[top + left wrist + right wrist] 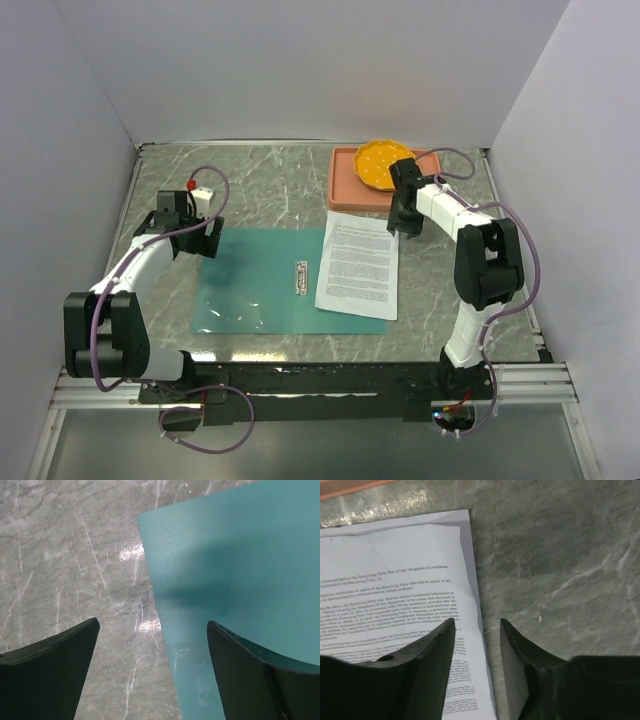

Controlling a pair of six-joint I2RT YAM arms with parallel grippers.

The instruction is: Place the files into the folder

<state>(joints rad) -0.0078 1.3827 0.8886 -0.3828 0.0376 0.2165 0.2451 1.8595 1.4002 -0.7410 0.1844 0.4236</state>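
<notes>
Top: folder (255,285) lies flat mid-table (250,180), toward the near edge. Files (358,265) sit on its right part, poking past its far edge.
Left wrist: left gripper (152,627) spread wide, empty, over the folder's corner.
Right wrist: right gripper (477,622) jaws parted, gripping nothing, straddling the files' edge.

- Plain pale walls (300,60) enclose three sides.
- Grey, white-veined marble-patterned table (260,180).
- Bright glare (131,552) patches shine on its surface.
- Metal rail (300,395) runs along the near edge.
</notes>
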